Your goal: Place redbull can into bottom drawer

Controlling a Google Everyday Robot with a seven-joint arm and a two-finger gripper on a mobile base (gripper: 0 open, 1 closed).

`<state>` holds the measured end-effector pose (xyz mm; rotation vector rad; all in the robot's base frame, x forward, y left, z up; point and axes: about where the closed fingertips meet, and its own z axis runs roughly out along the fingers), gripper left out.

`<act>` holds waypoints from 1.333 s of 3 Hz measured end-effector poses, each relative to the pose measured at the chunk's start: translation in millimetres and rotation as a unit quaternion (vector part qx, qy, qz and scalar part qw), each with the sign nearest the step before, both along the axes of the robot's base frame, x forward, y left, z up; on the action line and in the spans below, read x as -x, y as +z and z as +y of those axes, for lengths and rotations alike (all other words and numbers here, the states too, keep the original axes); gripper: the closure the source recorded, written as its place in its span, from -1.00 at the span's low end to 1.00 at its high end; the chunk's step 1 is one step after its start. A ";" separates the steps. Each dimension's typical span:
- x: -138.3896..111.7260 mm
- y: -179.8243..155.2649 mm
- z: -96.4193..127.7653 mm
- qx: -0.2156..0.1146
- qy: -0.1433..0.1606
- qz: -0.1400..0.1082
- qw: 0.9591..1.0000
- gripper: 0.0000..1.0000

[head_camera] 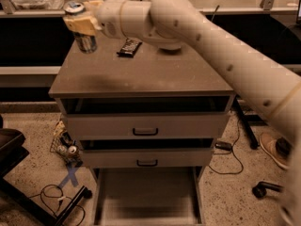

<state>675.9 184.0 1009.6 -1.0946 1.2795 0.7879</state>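
Note:
My gripper [81, 23] is at the top left, above the back left corner of the cabinet top [141, 74]. It is shut on the redbull can [84, 36], a slim can with a shiny silver top, held upright in the air clear of the cabinet top. The bottom drawer [148, 197] is pulled open at the foot of the cabinet, a wide grey tray with a bare floor. It lies far below and to the right of the can.
A dark flat packet [129, 46] lies on the cabinet top near the back. Two closed drawer fronts with black handles [145, 132] sit above the open drawer. Cables and clutter [66, 147] lie on the floor at left. My arm [225, 65] spans the right.

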 end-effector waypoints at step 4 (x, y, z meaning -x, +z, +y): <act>174.1 -193.4 -143.7 0.077 -0.071 0.103 0.989 1.00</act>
